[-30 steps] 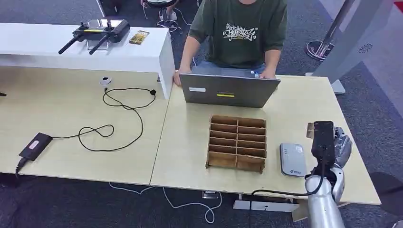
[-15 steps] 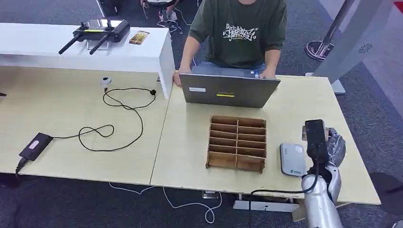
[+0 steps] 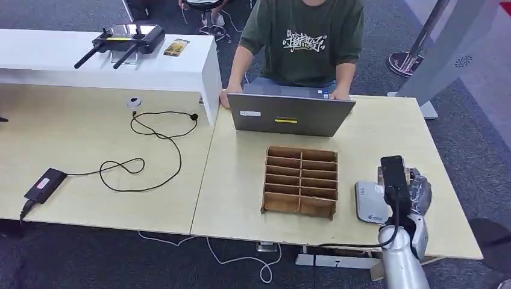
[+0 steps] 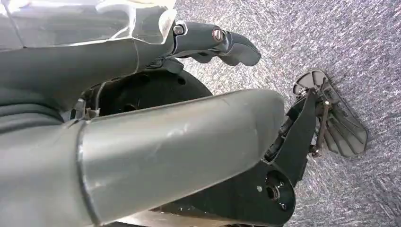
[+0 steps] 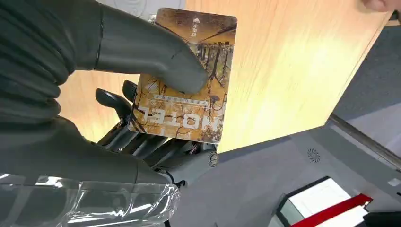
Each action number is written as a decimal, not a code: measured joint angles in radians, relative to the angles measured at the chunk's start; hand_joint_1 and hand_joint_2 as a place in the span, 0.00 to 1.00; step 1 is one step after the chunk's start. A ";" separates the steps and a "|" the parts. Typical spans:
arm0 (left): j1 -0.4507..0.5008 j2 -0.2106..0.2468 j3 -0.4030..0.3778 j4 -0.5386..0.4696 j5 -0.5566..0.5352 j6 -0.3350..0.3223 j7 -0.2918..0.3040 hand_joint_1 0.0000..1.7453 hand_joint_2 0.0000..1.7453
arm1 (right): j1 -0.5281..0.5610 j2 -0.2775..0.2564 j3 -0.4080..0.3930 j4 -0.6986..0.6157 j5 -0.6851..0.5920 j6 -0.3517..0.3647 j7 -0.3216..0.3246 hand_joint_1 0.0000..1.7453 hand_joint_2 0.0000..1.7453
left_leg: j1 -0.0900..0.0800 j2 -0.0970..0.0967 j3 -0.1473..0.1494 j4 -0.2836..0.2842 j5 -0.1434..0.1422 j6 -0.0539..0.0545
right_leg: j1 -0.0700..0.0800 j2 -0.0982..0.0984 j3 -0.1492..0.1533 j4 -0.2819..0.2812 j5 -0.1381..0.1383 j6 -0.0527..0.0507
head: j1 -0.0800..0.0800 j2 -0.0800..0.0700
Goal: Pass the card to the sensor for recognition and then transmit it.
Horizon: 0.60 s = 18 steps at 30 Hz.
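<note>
Nearest, the right robot hand [image 3: 416, 192] rises at the right front edge of the tabletop [image 3: 241, 198], wrapped partly in clear plastic, with a black box on the wrist and a black cable running down the silver arm. From the right wrist view this right robot hand [image 5: 118, 118] is grasping the card [image 5: 187, 80]: the thick grey thumb presses on the card's printed face while the darker fingers [image 5: 118, 101] lie behind it. The card carries an autumn-toned picture and the word HOTEL. From the head view the card is mostly hidden behind the wrist box.

Just beside the hand, toward the table's middle, a grey sensor [image 3: 369, 203] lies flat on the tabletop, its near corner touching or slipping under the wrist box. Next to that sits a brown divider tray [image 3: 301, 180] with two columns of slots.

Farther back stands a grey laptop [image 3: 288, 114], with a person in a green T-shirt [image 3: 304, 42] seated behind it, hands at its edges. On the left half of the tabletop lie a black adapter [image 3: 43, 183] and a looping black cord [image 3: 153, 147]. A white shelf [image 3: 90, 66] beyond holds a black remote controller [image 3: 123, 39] and a second small card [image 3: 176, 47].

The left robot hand [image 4: 142, 151] hangs over grey carpet; it is released.
</note>
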 joint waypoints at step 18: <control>0.001 0.003 -0.001 0.000 0.015 0.002 0.008 0.00 0.00 | 0.098 0.039 -0.001 -0.108 -0.079 0.013 0.007 1.00 1.00 | 0.000 0.000 0.000 0.000 0.000 0.000 | 0.000 0.000 0.000 0.000 0.000 0.000 | 0.000 0.000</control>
